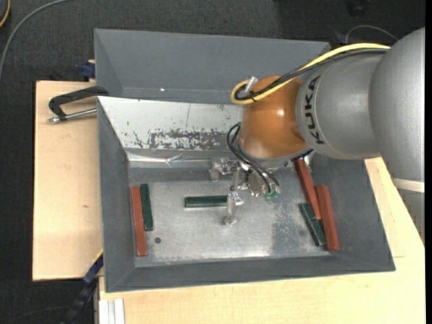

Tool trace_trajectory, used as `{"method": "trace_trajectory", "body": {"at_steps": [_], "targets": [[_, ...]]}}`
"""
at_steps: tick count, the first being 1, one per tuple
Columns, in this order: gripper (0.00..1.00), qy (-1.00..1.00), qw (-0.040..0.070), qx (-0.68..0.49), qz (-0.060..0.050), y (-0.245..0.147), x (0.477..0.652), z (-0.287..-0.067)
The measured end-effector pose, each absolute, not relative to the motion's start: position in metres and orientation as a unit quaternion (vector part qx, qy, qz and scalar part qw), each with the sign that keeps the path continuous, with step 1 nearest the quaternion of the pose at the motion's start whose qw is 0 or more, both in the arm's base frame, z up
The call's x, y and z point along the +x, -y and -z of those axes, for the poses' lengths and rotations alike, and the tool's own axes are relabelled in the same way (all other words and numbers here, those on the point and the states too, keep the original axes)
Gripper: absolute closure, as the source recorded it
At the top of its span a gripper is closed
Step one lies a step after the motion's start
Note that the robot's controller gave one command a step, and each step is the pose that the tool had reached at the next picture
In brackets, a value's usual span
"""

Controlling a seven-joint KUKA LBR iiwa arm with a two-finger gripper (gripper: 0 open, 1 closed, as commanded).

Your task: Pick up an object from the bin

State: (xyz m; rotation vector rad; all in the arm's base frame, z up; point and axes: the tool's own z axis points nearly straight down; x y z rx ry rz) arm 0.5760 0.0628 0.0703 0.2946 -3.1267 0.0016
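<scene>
My gripper [233, 208] hangs below the orange wrist cover, low over the middle of the bin floor. Its metal tip stands right at the right end of a short dark green bar [205, 202] that lies flat and nearly level across the floor. Whether it touches the bar I cannot tell. Nothing shows in the gripper's grasp.
Along the left wall lie a red bar [138, 221] and a dark green bar [146, 208], side by side. At the right wall are two red bars [327, 218] and a green bar [312, 223]. A small black speck [158, 241] sits at the front left.
</scene>
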Motion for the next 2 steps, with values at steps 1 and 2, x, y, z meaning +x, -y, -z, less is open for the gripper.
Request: {"method": "trace_trajectory", "body": {"at_steps": [1,2], "targets": [[1.0,0.996,0.0,0.095,0.001,-0.065,0.576,-0.07],[1.0,0.997,-0.008,0.079,0.001,-0.081,0.581,-0.218]]}}
